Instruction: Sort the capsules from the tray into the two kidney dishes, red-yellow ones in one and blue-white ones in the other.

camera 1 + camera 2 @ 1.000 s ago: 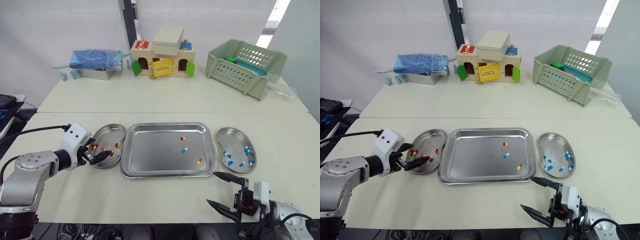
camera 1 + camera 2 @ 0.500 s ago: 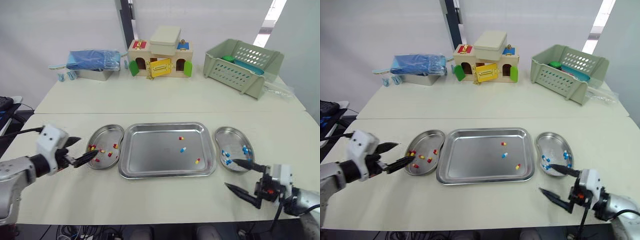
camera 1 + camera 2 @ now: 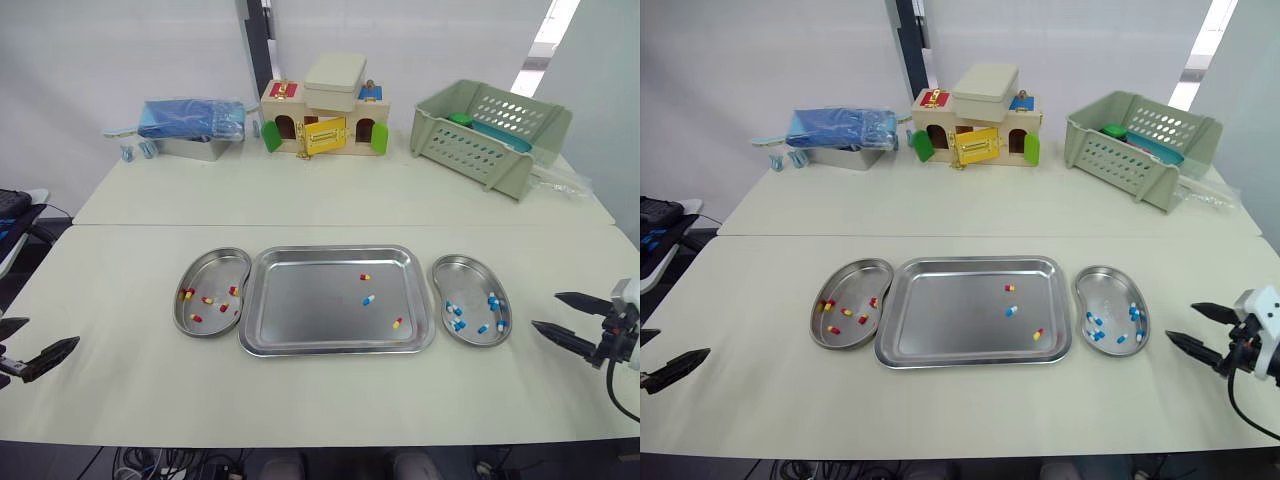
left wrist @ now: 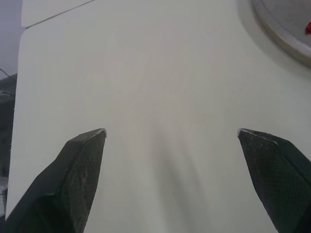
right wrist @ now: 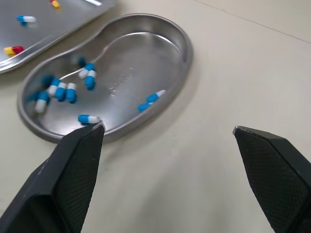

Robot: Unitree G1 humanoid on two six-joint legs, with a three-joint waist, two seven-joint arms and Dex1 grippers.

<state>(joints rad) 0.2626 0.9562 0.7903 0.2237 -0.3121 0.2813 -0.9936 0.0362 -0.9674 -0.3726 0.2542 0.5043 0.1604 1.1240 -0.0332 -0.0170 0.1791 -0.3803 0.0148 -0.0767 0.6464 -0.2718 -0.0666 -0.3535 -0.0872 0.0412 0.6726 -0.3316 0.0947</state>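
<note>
The steel tray [image 3: 300, 300] lies mid-table with two red-yellow capsules [image 3: 365, 277] and one blue-white capsule [image 3: 368, 299] in it. To its left is a kidney dish [image 3: 215, 268] holding several red-yellow capsules [image 3: 208, 300]. The kidney dish [image 3: 462, 275] on its right holds several blue-white capsules [image 3: 455, 310]. My left gripper [image 3: 50, 332] is open and empty near the table's front left edge, far from the left dish. At the far right my right gripper [image 3: 545, 310] hangs open and empty, just right of the blue-white dish [image 5: 146, 43].
At the back of the table stand a toy house [image 3: 323, 118], a green basket [image 3: 490, 125] and a metal box with blue packets [image 3: 190, 125]. Bare table lies under the left gripper [image 4: 170, 132].
Both arms have drawn back outward: the left gripper went from the left dish to the front left edge, the right gripper from in front of the tray to the far right.
</note>
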